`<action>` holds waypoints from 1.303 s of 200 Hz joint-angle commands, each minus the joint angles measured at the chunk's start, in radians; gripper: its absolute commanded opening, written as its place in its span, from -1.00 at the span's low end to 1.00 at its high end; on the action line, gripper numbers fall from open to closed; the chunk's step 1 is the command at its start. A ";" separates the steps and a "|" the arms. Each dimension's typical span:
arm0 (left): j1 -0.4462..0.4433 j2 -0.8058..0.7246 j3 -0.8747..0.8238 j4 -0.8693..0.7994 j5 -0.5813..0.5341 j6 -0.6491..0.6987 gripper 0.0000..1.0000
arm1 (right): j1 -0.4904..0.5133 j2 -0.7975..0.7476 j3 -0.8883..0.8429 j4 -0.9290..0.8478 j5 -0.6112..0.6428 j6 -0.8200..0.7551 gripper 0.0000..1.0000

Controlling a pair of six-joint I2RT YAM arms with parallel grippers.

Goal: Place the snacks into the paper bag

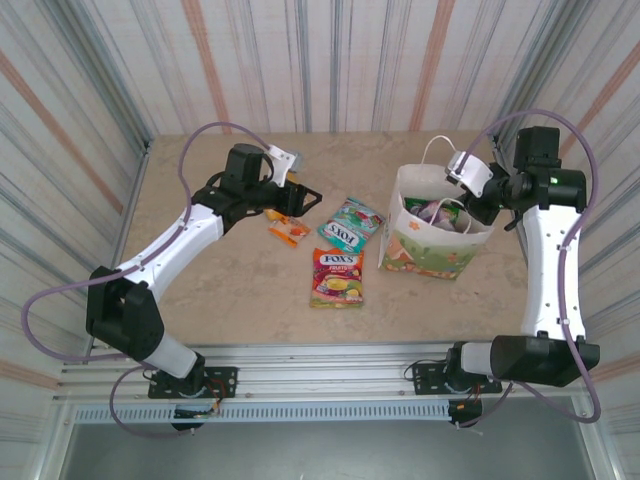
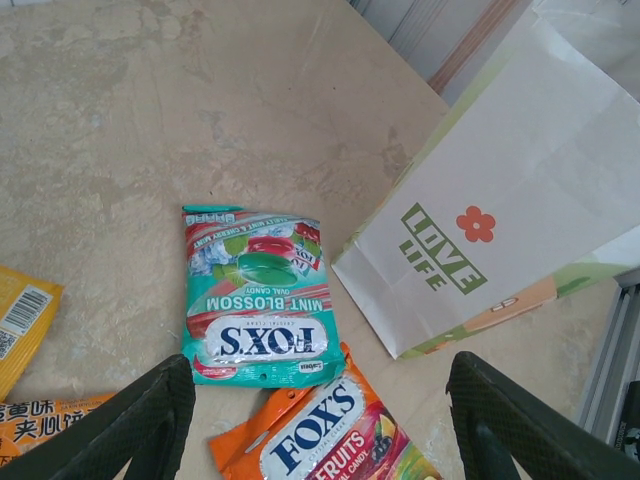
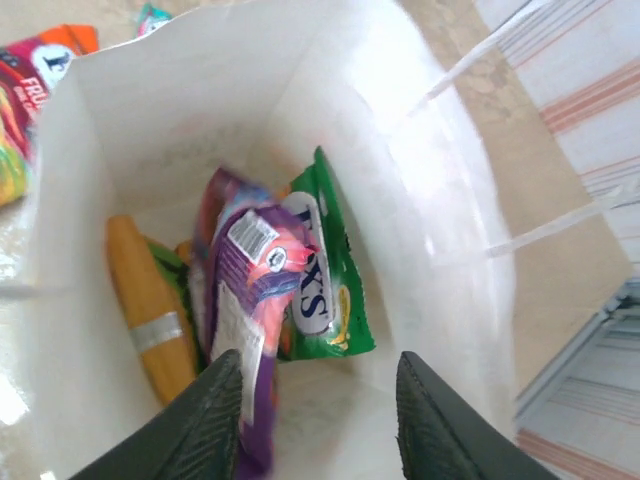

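Observation:
The white paper bag point(image 1: 435, 238) with floral print stands upright at the right of the table. My right gripper point(image 1: 476, 198) hangs over its mouth, open point(image 3: 318, 400). Inside the bag point(image 3: 180, 110) lie a purple packet point(image 3: 245, 290), blurred at its lower end beside my left finger, a green FOX'S packet point(image 3: 328, 270) and a gold-orange pack point(image 3: 150, 310). On the table lie a teal FOX'S packet point(image 1: 351, 225) point(image 2: 258, 300), an orange FOX'S fruits packet point(image 1: 338, 277) point(image 2: 325, 430) and small orange packets point(image 1: 288, 230) point(image 2: 22, 320). My left gripper point(image 1: 292, 197) point(image 2: 322, 405) hovers open above these, holding nothing.
Striped curtain walls close in the table on three sides. A metal rail point(image 1: 330, 365) runs along the near edge by the arm bases. Bare marble-look tabletop point(image 1: 200, 290) stretches at the left front. One of the bag's cord handles point(image 3: 520, 50) rises at the back edge, the other arches over the front of its mouth.

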 commanded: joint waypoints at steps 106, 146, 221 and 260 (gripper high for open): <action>-0.007 -0.042 -0.009 -0.035 0.019 -0.093 0.39 | 0.104 -0.287 -0.139 0.326 -0.054 0.785 0.01; -0.007 -0.035 -0.047 -0.042 0.035 -0.172 0.34 | 0.245 -0.289 -0.141 0.317 0.054 1.079 0.03; 0.063 -0.023 -0.090 -0.073 -0.001 -0.309 0.34 | 0.586 -0.161 -0.059 0.281 0.293 1.219 0.21; 0.164 -0.023 -0.176 0.006 0.013 -0.415 0.28 | 0.731 -0.048 -0.017 0.325 0.367 1.245 0.23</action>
